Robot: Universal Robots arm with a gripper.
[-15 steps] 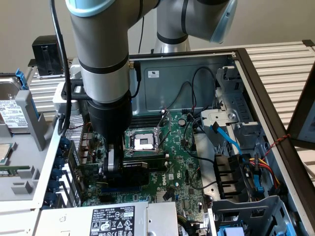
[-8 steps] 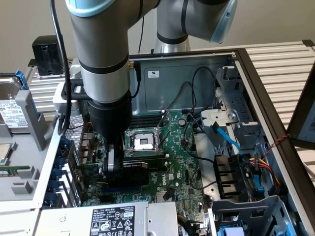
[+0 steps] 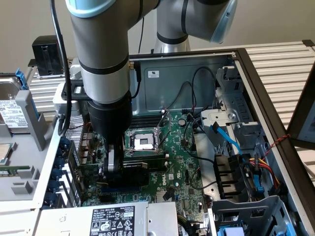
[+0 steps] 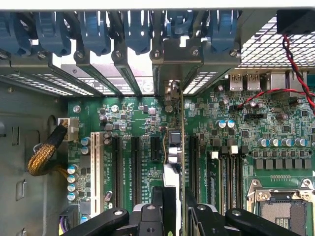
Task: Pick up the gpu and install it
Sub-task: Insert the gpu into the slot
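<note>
The gpu (image 3: 140,169), a black-shrouded card, stands on edge low over the green motherboard (image 3: 184,162) inside the open PC case. My gripper (image 3: 112,167) is shut on it from above. In the wrist view the gpu (image 4: 174,157) appears edge-on, running between my two black fingers (image 4: 157,204) toward the rear slot openings, and its silver bracket (image 4: 171,59) sits at the case's back wall. The card lines up along the expansion slots of the motherboard (image 4: 138,118). I cannot tell whether its edge is seated in a slot.
The CPU socket (image 3: 142,141) lies just beyond the card. A labelled power supply (image 3: 113,219) sits at the front, and drive bays with coloured cables (image 3: 256,167) at the exterior view's right. Blue slot clips (image 4: 93,29), a red-black wire (image 4: 295,64) and a braided cable (image 4: 44,152) border the slots.
</note>
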